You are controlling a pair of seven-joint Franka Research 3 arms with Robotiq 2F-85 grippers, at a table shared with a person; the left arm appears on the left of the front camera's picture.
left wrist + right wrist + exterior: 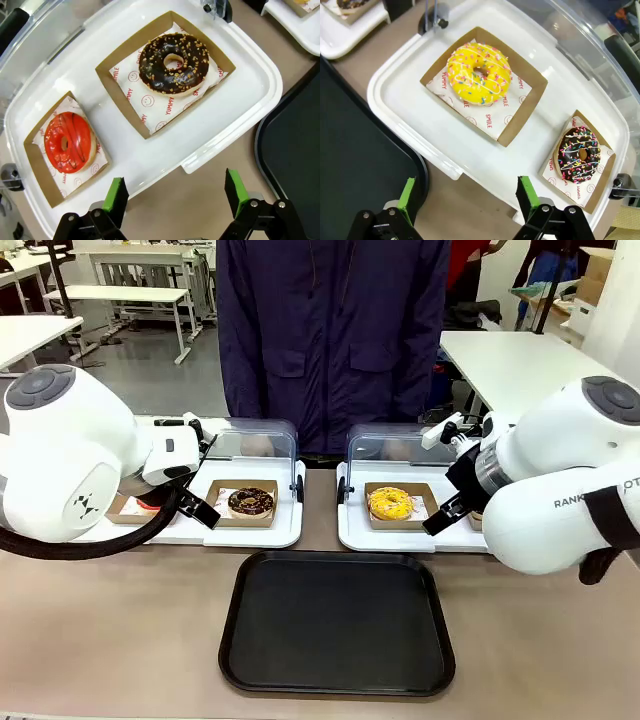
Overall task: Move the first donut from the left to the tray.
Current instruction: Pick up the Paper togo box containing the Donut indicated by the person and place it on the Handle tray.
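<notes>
L claw [175,192]: wide open, empty, over white tray [240,107] rim. Red donut [69,142]: in brown holder [37,170] on white tray, counter [120,620] left side. Black tray [337,630]: counter centre, near edge. R claw [466,195]: wide open, empty.

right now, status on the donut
Left gripper, right gripper open. Red-iced ring donut in brown cardboard holder, on white plastic tray. Chocolate-glazed donut beside it.
</notes>
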